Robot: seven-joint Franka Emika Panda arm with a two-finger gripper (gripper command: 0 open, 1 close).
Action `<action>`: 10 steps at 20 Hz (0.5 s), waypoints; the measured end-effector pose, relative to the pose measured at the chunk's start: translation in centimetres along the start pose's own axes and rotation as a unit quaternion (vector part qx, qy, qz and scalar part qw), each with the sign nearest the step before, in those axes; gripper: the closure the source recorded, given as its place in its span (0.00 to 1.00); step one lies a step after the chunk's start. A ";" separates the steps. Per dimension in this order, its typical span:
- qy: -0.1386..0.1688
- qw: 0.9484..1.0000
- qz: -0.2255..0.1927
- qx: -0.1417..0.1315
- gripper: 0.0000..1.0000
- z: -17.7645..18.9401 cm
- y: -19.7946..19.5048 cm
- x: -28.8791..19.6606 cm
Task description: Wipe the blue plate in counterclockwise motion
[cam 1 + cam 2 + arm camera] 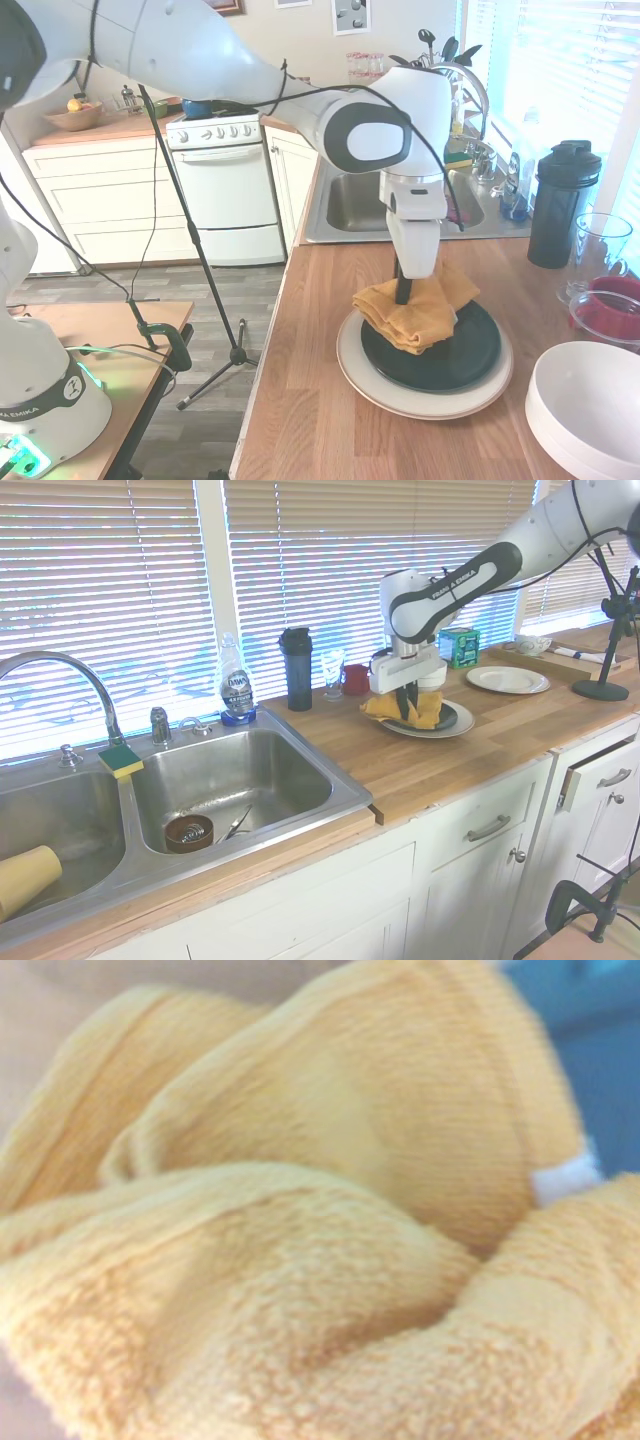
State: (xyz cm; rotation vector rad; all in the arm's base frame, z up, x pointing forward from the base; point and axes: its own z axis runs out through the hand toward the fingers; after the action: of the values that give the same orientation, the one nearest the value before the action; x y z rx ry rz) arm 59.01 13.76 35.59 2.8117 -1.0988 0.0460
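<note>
One gripper (404,292) clamped on yellow cloth (418,308), pressed onto blue plate (445,358) directly below.

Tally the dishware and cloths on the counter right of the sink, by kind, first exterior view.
Plates: 2, the blue plate stacked on a cream plate
Bowls: 2, white bowl and clear bowl
Cloths: 1, yellow cloth bunched on the blue plate under the gripper
Bottles: 1, black shaker bottle
Clear cups: 1, clear cup
Red cups: 1, red cup
Total: 8
</note>
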 end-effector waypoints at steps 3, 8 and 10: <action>0.003 1.000 0.007 0.009 1.00 0.0 2.8 -0.7; 0.004 0.999 0.026 0.018 1.00 0.3 7.0 0.2; -0.001 0.999 0.035 0.018 1.00 0.6 8.0 1.0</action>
State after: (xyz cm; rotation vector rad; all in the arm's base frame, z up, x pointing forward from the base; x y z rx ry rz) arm 54.33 7.12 35.93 2.8048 -1.2096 0.0708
